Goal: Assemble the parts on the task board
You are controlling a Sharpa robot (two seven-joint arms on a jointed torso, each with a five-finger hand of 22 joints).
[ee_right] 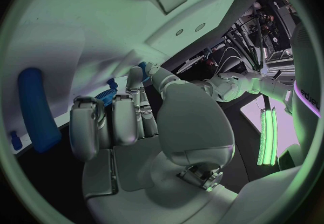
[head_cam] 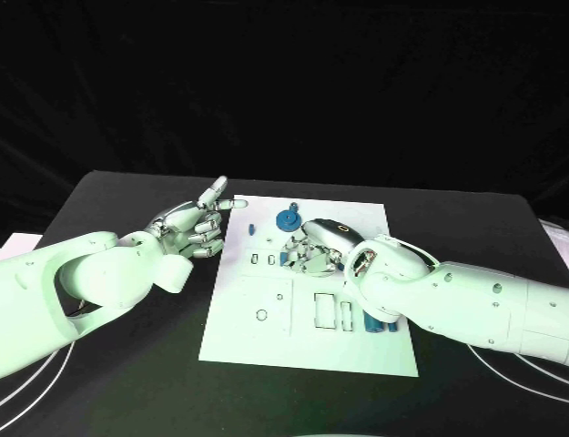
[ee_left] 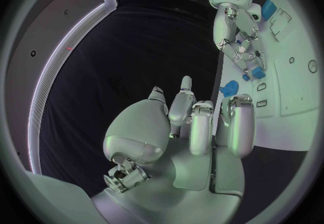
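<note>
The white task board [head_cam: 271, 328] lies in the middle of the black table. My right hand [head_cam: 321, 242] hovers low over its far half, fingers curled down onto it. In the left wrist view that right hand [ee_left: 237, 38] is opening, with a small blue part [ee_left: 257, 70] at its fingertips. A blue gear [head_cam: 289, 218] stands just beyond the hand, also seen as the gear [ee_left: 229, 88]. My left hand [head_cam: 195, 226] floats at the board's left edge, most fingers curled in on nothing and one finger stretched out. From the right wrist, a long blue part [ee_right: 37, 108] lies on the board.
More blue parts [head_cam: 378, 324] lie near the board's right edge under my right forearm. Several slots and holes [head_cam: 323, 309] mark the board's near half. Bare black table [head_cam: 114, 196] stretches left of the board.
</note>
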